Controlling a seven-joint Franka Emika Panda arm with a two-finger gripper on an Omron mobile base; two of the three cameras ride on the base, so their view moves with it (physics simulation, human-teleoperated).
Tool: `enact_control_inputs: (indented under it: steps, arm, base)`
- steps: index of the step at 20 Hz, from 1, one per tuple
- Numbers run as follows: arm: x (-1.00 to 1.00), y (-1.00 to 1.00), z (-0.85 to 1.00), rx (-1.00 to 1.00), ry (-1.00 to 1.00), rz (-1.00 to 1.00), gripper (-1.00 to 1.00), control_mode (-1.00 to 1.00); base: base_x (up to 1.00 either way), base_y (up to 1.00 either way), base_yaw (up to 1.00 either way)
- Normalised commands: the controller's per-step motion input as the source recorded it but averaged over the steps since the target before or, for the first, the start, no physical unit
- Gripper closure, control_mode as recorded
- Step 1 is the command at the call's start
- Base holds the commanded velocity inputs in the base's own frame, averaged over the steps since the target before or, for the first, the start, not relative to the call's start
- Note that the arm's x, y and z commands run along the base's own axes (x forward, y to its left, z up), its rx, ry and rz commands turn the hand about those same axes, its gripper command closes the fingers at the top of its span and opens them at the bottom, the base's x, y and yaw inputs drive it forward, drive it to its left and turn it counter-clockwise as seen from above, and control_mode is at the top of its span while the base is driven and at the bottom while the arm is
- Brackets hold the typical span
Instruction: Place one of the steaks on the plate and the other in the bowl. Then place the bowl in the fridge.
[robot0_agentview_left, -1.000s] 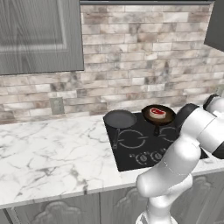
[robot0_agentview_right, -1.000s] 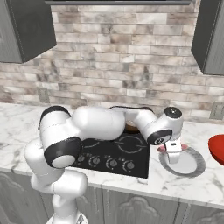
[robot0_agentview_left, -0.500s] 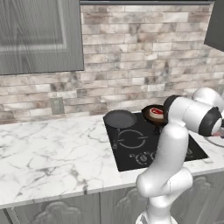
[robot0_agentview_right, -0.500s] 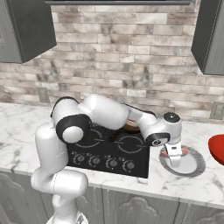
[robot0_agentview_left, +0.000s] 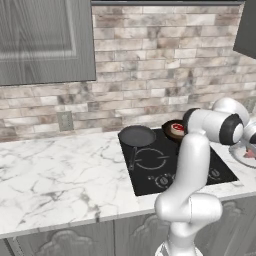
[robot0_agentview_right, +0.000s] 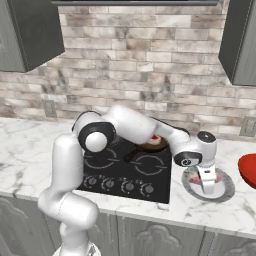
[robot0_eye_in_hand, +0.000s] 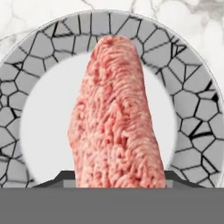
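**Ana:** Steak first: where is the flat pink slab (robot0_eye_in_hand: 116, 118)?

**Ben:** Directly over the plate (robot0_eye_in_hand: 39, 57), in the grip of the claw (robot0_agentview_right: 207, 184). The hand view looks straight down the meat, with the plate's pale middle and cracked-pattern rim ringing it on all sides.

**Ana:** So the claw is closed on it, not standing wide?

**Ben:** Yes. The jaws are at a middling gap with the slab pinched between them, rising from between the two dark tips. It is held around its middle, I think so that both ends come down onto the plate. I cannot tell whether the far end touches the plate yet.

**Ana:** Why so central?

**Ben:** My guess is that a long slab let go over the middle ends up inside the rim instead of drooping over it.

**Ana:** And the other steak (robot0_agentview_left: 176, 129)?

**Ben:** The round one with the pale fat edge lies in a dark pan (robot0_agentview_left: 167, 126), to the plate's left and further back. It looks untouched and is probably meant for the red bowl (robot0_agentview_right: 248, 169), which sits just beside the plate on its right.

**Ana:** Anything else near the plate?

**Ben:** The black cooktop (robot0_agentview_right: 125, 170) is on its left, and an empty pan (robot0_agentview_left: 136, 135) sits on it further left again. The plate itself rests on the marble worktop (robot0_agentview_left: 50, 170).
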Motion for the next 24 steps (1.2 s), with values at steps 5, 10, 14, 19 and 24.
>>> enact_control_inputs:
  steps: [5,10,14,19,24]
  arm:
    - [0.15,0.0,-0.3,0.0,0.03,0.0,1.0,-1.0]
    - [0.16,0.02,-0.35,0.0,0.01,0.0,-1.0,-1.0]
    - [0.03,0.0,-0.06,0.0,-0.02,0.0,-1.0,-1.0]
    - [0.0,0.01,0.22,0.0,-0.17,0.0,-1.0,-1.0]
    - [-0.12,0.06,0.47,0.0,-0.21,0.0,-1.0,-1.0]
  base:
    - [0.0,0.0,0.0]
    - [0.0,0.0,0.0]
    - [0.0,0.0,0.0]
    - [0.0,0.0,0.0]
    - [0.0,0.0,0.0]
